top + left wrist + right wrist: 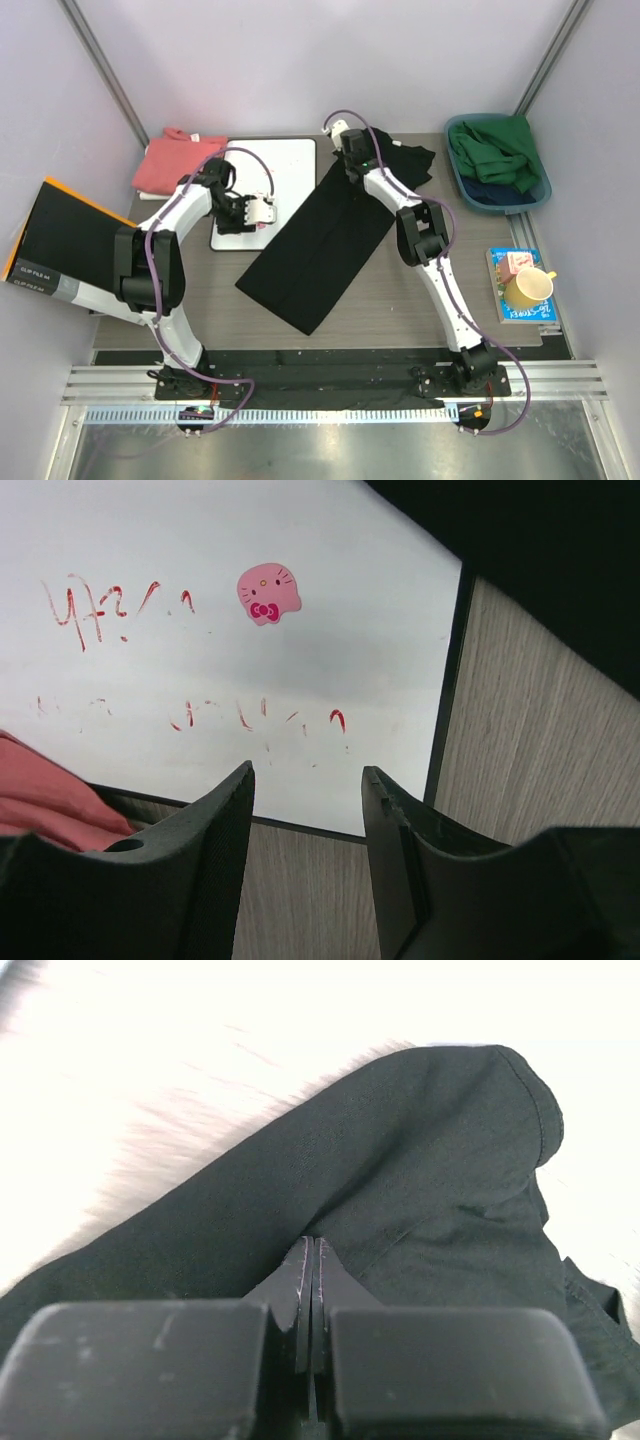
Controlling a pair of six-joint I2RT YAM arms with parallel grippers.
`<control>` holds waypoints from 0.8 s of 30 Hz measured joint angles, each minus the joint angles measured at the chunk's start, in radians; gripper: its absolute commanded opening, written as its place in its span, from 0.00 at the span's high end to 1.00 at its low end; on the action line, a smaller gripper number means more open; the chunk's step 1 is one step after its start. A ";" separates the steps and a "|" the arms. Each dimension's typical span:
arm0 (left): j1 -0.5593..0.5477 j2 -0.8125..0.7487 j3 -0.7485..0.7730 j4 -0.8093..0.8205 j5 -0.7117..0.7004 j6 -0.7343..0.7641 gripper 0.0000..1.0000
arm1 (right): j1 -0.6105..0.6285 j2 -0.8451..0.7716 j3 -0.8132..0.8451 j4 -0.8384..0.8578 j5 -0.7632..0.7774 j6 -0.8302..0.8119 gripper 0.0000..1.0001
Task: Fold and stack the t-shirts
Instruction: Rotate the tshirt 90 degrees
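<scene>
**T-shirts: black one across the table, pink one at the back corner**

The black t-shirt lies in a long slanted band over the middle of the table. It runs from near the front edge up toward the back right, and its left side overlaps the near right corner of the white board. No print shows on the side facing up. The right gripper sits at the shirt's far end, its jaws clenched tight together with black cloth caught at their tips; a hemmed sleeve opening shows just beyond them.

The pink t-shirt lies bunched at the back left corner, touching the board's left side. The left gripper hangs over the board's near edge with its jaws spread apart and nothing between them. Below it the board carries red marker scrawls and a small pink cat sticker.

At the back right stands a blue basin with green cloth heaped in it. A flat black box with an orange edge leans off the table's left side. A yellow mug stands on a book near the right edge.
</scene>
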 measured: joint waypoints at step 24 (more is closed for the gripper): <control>0.024 -0.068 -0.104 0.122 0.046 -0.024 0.48 | 0.081 -0.060 -0.122 0.147 0.196 -0.097 0.51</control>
